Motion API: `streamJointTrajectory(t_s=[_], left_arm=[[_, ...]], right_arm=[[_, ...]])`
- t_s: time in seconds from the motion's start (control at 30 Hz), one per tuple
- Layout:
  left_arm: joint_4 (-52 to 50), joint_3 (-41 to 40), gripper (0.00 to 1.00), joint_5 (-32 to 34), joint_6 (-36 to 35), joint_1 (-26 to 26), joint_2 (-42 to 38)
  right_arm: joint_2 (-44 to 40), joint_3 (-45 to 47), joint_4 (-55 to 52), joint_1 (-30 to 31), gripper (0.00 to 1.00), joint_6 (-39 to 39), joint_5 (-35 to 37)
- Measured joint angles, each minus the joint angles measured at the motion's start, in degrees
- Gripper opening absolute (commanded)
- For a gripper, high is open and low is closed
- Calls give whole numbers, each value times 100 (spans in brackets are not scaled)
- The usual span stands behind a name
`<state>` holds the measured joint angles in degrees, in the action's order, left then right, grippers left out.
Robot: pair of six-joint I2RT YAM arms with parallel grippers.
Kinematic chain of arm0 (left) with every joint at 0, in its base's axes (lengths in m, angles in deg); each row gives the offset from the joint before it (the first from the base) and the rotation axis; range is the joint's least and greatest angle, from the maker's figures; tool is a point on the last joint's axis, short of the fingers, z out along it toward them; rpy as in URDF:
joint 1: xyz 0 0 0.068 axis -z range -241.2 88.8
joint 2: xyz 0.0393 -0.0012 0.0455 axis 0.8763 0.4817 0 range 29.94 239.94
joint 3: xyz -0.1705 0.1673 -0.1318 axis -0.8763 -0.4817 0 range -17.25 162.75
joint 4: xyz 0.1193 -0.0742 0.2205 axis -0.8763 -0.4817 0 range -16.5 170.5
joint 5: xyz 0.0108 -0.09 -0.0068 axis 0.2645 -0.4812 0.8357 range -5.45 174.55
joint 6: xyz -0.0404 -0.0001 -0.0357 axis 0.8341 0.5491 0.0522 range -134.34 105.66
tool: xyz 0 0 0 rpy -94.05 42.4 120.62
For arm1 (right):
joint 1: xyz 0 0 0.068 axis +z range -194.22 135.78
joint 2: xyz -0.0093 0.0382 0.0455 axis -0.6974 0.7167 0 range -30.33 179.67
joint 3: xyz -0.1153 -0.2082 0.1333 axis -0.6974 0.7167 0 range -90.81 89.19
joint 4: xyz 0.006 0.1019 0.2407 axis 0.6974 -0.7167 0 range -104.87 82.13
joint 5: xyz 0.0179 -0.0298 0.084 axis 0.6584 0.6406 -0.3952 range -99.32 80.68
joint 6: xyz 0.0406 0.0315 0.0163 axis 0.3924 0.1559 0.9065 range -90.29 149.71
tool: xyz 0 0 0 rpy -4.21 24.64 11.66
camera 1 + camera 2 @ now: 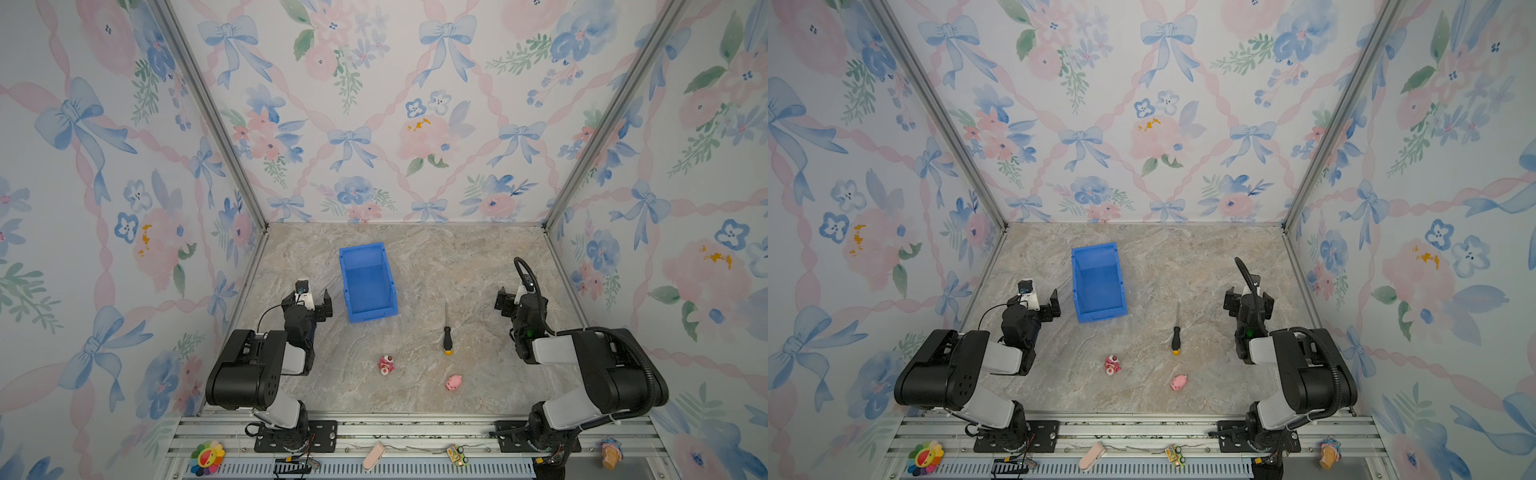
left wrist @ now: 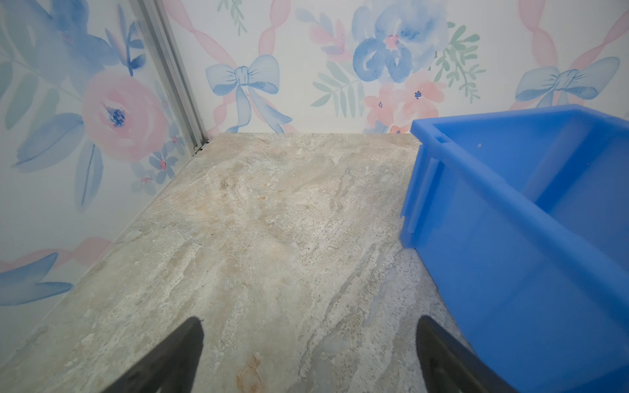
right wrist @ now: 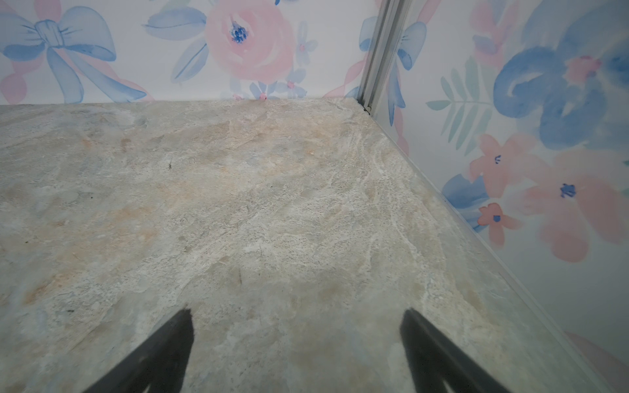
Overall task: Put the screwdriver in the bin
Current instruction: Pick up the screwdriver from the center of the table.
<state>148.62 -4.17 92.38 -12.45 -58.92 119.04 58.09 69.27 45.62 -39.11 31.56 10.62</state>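
Lying flat on the marbled beige stone-look tabletop [image 1: 415,266], the slim black-handled, yellow-capped metal screwdriver [image 1: 447,332] sits outside the bright blue rectangular plastic bin [image 1: 361,257], apart from its low front corner, shaft pointing at the back wall. The left gripper [image 2: 308,321] and right gripper [image 3: 299,311] both hover with jaws spread wide, holding nothing.

One screwdriver [image 1: 447,332], one blue bin [image 1: 372,313], two pink toys [image 1: 386,365] [image 1: 454,382], two robot arms [image 1: 249,374] [image 1: 602,374], four trinkets [image 1: 207,457] [image 1: 374,455] [image 1: 457,454] [image 1: 611,453] on the rail [image 1: 415,432]

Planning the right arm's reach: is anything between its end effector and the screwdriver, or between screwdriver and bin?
Nothing visible: only bare tabletop separates the right end effector from the screwdriver, and that from the bin.
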Motion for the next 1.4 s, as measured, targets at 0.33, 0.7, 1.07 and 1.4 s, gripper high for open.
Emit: streamJointTrajectory(t_s=[0.33,0.7,1.07,1.4], left_arm=[[0,0,98,-2,0,0,0],[0,0,98,0,0,0,0],[0,0,98,0,0,0,0],[-758,216,98,345,4,144,-490]], right_arm=[[0,0,0,0,97,2,0],[0,0,0,0,97,0,0],[0,0,0,0,97,2,0],[-2,33,140,282,97,-133,310]])
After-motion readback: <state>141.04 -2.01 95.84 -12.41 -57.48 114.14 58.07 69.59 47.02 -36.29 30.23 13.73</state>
